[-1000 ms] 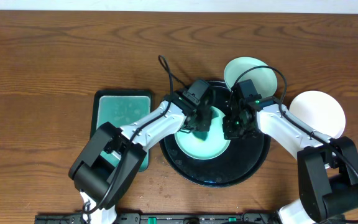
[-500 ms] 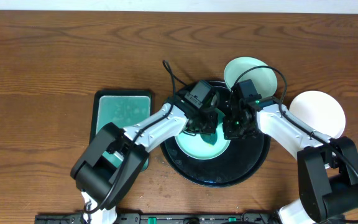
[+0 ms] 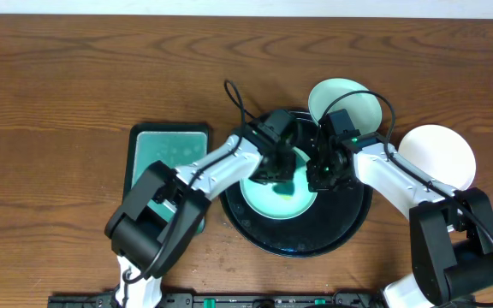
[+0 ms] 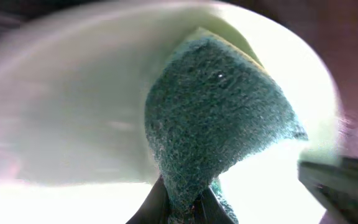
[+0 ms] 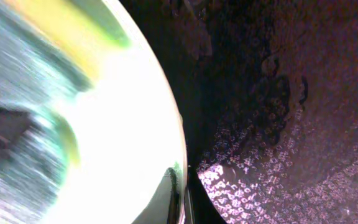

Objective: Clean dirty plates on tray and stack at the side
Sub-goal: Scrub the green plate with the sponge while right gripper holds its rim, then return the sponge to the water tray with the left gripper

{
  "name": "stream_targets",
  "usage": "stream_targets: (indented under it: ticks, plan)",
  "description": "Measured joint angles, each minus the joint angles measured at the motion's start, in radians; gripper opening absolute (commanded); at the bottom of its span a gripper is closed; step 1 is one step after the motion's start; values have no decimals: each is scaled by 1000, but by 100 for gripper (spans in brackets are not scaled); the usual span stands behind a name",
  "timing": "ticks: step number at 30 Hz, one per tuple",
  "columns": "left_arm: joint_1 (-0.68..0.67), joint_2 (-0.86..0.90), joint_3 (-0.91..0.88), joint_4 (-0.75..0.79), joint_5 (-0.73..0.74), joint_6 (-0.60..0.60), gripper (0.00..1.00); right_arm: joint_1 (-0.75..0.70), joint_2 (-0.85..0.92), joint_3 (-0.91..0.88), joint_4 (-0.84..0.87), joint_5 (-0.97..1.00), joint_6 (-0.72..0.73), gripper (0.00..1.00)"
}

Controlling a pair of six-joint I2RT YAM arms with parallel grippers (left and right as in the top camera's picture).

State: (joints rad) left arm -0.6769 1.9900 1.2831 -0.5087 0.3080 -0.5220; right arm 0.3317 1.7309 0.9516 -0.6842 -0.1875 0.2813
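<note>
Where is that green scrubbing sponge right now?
Overhead, the sponge is pressed on the plate in the middle of the black tray, pinched by the left fingers.

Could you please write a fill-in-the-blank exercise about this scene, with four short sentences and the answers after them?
1. The left end effector holds a teal ____ against the plate on the tray.
2. The right end effector pinches this plate's ____.
3. The tray's colour is ____.
4. The white plate on the right arm's side lies off the tray, on the ____.

Answers: sponge, rim, black, table.
</note>
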Motion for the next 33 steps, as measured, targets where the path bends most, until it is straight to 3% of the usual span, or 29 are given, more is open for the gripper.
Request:
stream_targets:
  ticks: [15,25,33]
  plan:
    - [46,-3,57,-300,-281,-4,8,11,4,0,21,-19,0,1]
    - [48,-6,95,-489,-329,-54,7,26,16,0,21,-98,-1,1]
    - [196,-237,98,-525,-313,-5,8,26,16,0,13,-92,-1,1]
